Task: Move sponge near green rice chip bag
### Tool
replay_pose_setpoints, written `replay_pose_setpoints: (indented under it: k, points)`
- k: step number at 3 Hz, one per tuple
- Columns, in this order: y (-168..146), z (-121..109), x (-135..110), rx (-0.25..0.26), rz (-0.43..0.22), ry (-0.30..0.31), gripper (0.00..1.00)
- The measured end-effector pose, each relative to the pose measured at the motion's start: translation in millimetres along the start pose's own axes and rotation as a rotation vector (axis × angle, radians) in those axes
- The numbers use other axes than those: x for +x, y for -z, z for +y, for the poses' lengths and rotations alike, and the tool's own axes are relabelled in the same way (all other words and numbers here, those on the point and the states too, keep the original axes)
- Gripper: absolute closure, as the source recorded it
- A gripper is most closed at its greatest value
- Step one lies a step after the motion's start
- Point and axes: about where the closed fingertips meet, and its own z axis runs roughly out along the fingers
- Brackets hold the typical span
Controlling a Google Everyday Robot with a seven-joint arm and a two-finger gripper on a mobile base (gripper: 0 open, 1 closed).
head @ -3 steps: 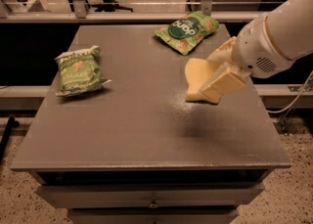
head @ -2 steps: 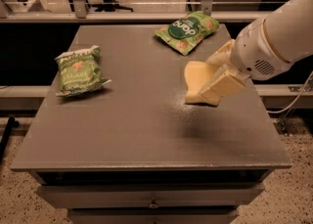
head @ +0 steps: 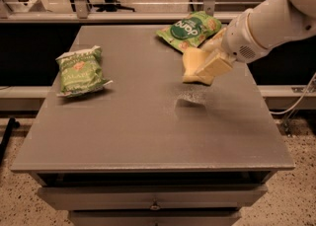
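My pincer (head: 211, 66), clamped on the sponge (head: 191, 66), holds it above the surface (head: 138, 126), just on the near side of the green rice chip bag (head: 190, 30) at far right.

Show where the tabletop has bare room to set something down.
Bare: front half of the table, plus the middle strip between the crinkled green bag and the sponge. Crowded: back right, where the claw holds the sponge aloft close to the green rice chip bag.

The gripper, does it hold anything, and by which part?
Yes: the gripper holds the sponge by its end nearest the arm, in the air above the table, close to the green rice chip bag.
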Motion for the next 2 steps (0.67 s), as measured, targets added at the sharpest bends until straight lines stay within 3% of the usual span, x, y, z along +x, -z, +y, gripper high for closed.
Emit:
replay_pose_setpoints:
  k: [1,2]
  points:
    - [-40.5,-51.7,1.7,0.027,-0.026,-0.005,1.0]
    - [-70.7,-92.4,20.7,0.046,-0.015,-0.035,1.0]
